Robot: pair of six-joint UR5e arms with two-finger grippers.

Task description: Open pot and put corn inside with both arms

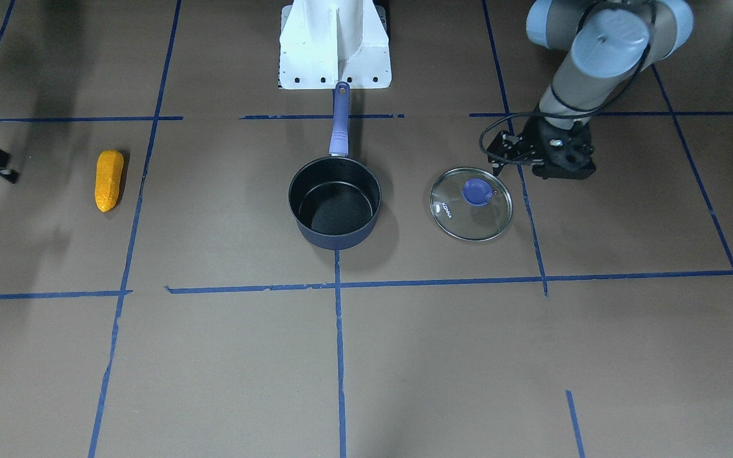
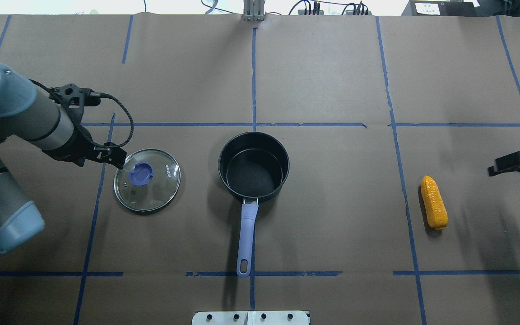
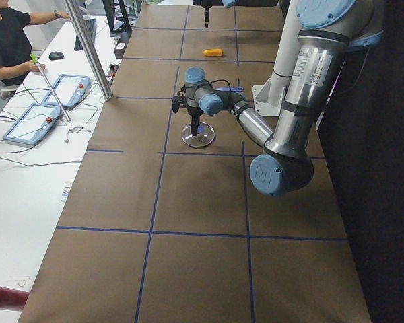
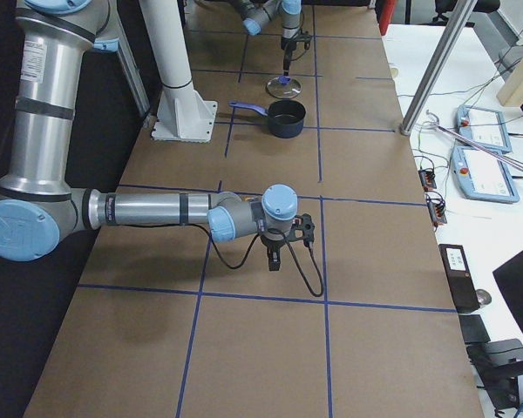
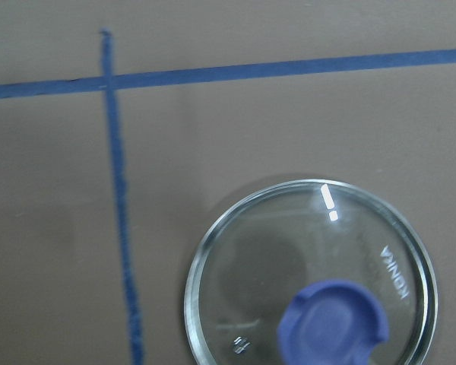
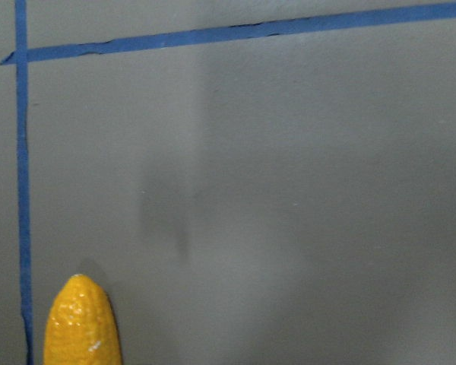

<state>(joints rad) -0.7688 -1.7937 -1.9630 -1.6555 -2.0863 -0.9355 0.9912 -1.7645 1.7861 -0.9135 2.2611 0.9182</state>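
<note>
left fingers (image 2: 109, 157): empty beside lid (image 2: 148, 181), wide open
right fingers (image 2: 510, 164): empty near corn (image 2: 434, 202), wide open
pot (image 2: 253, 168): uncovered, mid-table (image 2: 332, 225)
corn: on table, well apart
step: probably corn pickup, approaching it

You can read just one word: "KONKA", in small white letters on the glass lid (image 2: 161, 186), near its rim.

Navy pot (image 2: 253, 167), orange-yellow corn (image 2: 434, 202), blue-knobbed clear lid (image 2: 163, 187).
</note>
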